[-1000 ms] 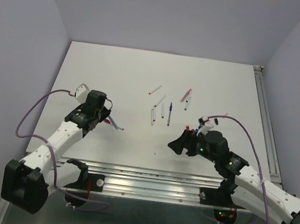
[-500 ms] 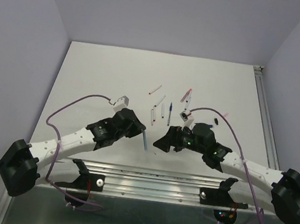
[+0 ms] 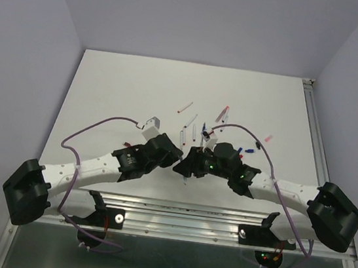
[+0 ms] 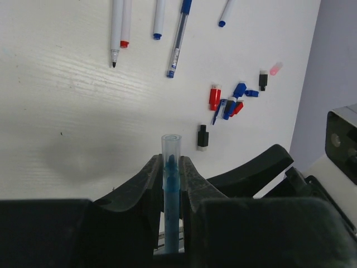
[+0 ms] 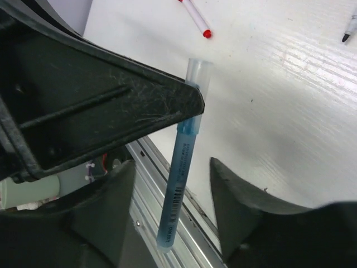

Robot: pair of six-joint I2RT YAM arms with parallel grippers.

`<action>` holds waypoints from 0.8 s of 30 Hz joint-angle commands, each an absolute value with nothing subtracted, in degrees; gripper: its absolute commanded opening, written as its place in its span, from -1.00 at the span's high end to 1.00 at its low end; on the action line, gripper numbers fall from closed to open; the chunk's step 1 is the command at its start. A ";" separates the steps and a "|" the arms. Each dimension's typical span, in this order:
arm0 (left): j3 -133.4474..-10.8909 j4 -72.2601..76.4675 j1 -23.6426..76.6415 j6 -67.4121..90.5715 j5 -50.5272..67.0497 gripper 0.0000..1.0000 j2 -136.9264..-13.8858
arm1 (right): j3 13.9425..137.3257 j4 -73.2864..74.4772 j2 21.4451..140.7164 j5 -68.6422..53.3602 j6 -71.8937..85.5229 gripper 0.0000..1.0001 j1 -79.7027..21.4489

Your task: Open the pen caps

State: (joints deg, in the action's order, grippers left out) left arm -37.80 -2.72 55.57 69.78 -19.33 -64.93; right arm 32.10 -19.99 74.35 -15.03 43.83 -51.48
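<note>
caps | I see them loose, lying flat, clustered right of centre: red cap (image 4: 215,96), blue caps (image 4: 240,89), black cap (image 4: 263,79), pink cap (image 4: 275,68) | second black cap (image 4: 202,137) set slightly apart | clear cap (image 4: 171,146) seated on blue pen (image 5: 177,184)
</note>
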 commanded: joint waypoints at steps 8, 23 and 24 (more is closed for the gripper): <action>-40.69 -0.79 56.16 71.54 -28.29 1.00 -65.30 | 34.19 -21.00 75.33 -10.71 48.24 0.99 -55.72; -48.78 12.39 40.17 62.14 -33.74 1.00 -77.69 | 19.95 -30.32 64.78 -12.39 61.00 0.99 -72.95; -49.39 12.39 39.56 61.70 -35.23 1.00 -78.30 | 19.95 -30.41 64.08 -12.13 60.91 0.99 -73.12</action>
